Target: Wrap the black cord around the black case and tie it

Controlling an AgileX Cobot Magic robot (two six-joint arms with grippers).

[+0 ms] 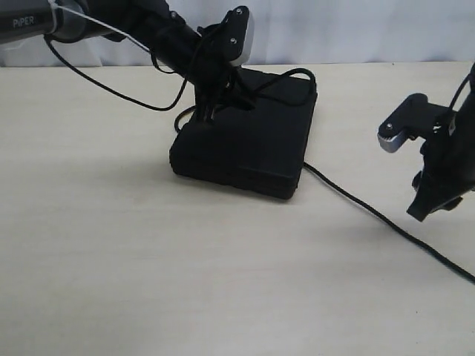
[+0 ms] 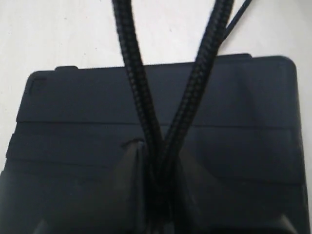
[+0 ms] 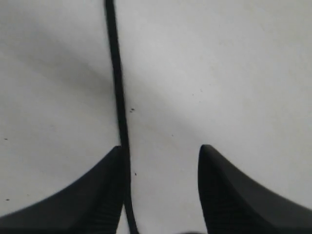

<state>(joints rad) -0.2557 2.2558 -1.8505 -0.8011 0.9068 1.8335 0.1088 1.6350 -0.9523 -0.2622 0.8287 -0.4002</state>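
Your left gripper (image 2: 158, 158) is clamped on two strands of the black cord (image 2: 134, 73), above the black case (image 1: 252, 141). Your right gripper (image 3: 161, 156) hangs spread over the table (image 1: 148, 259); the cord there runs just inside one finger (image 3: 97, 200).

The left arm (image 1: 82, 26), on the far side of the black case (image 1: 245, 148), is a dark grey tube with white "PiPER" lettering (image 1: 22, 23). A thin white cable (image 1: 104, 28) runs along it and a black cable (image 1: 104, 87) sags beneath. Its wrist bracket (image 1: 239, 33) is black, edged in pale grey. To the right of the case, the right arm (image 1: 453, 156) is black with a silver-grey-faced camera bracket (image 1: 397, 130). The right gripper (image 3: 161, 151) has matte black, tapered, finely ribbed fingers (image 3: 92, 200).
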